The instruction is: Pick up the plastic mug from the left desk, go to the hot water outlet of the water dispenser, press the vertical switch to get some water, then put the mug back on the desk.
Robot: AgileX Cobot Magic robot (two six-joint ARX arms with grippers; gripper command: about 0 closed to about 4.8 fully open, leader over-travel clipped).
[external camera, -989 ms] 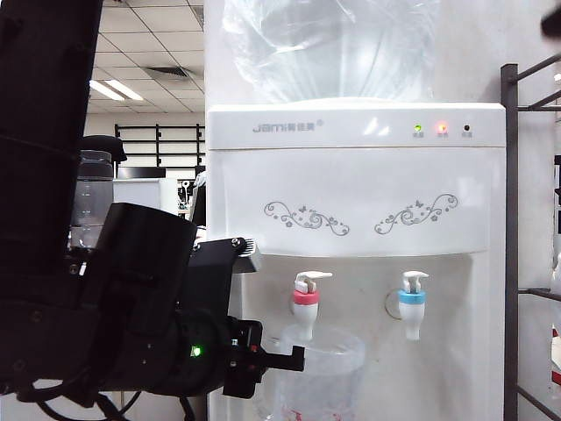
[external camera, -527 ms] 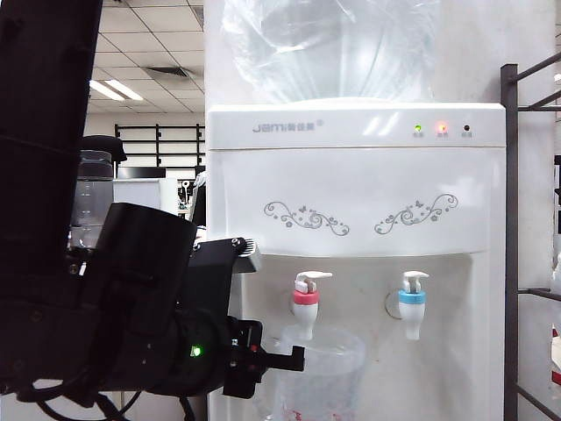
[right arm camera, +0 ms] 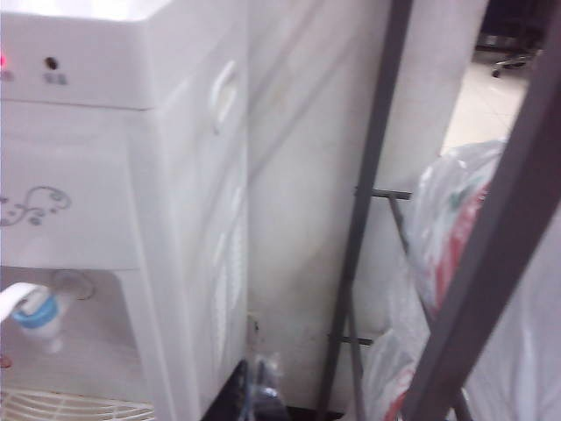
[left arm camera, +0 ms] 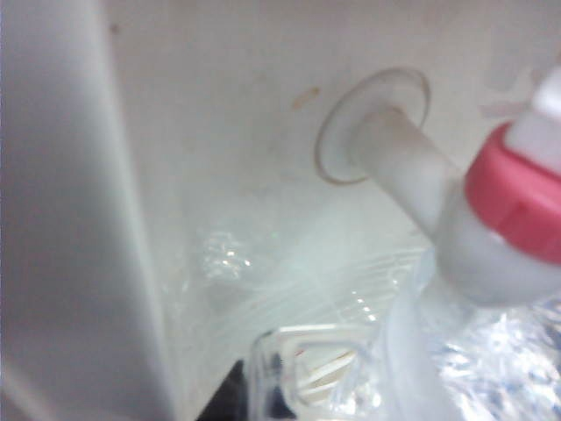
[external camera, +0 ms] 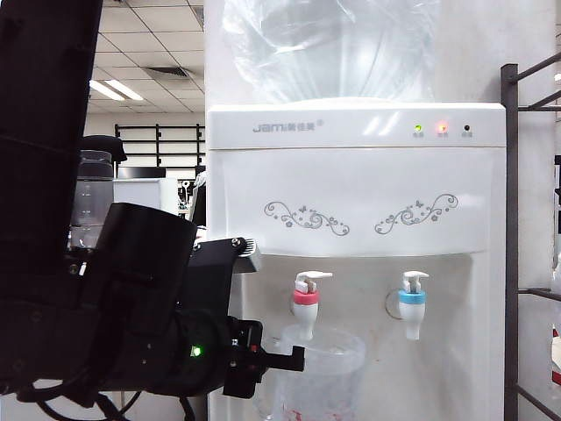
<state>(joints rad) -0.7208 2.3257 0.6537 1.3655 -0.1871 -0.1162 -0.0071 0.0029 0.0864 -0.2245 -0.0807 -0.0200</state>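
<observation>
A clear plastic mug (external camera: 321,373) with a dimpled lower half sits directly beneath the small white hot water outlet with its red-pink collar ring (external camera: 305,307), its rim just under the spout, inside the recess of the tall white water dispenser (external camera: 359,202). The left gripper (external camera: 282,358), at the end of a bulky black arm reaching in from the left of the exterior view, is clamped on the plastic mug at its left side. In the left wrist view the same tap (left arm camera: 491,228) juts out from the dispenser's back wall on a pale stem, close above the mug's transparent rim (left arm camera: 412,351); no stream of water can be made out. The small white angled vertical switch (external camera: 312,279) stands on top of the red-collared tap, with nothing touching it. To its right hangs a matching white tap with a blue collar (external camera: 411,303). Above, a grey "Jami" logo, grey swirl ornaments and three small indicator lights (external camera: 442,128) mark the front panel, under a big clear water bottle (external camera: 329,48). A dark metal rack (external camera: 511,246) stands at the dispenser's right. The right gripper (right arm camera: 256,390) shows only as a dark sliver in its wrist view, jaws together, holding nothing, facing the dispenser's side and a rack holding clear plastic bags (right arm camera: 438,228).
</observation>
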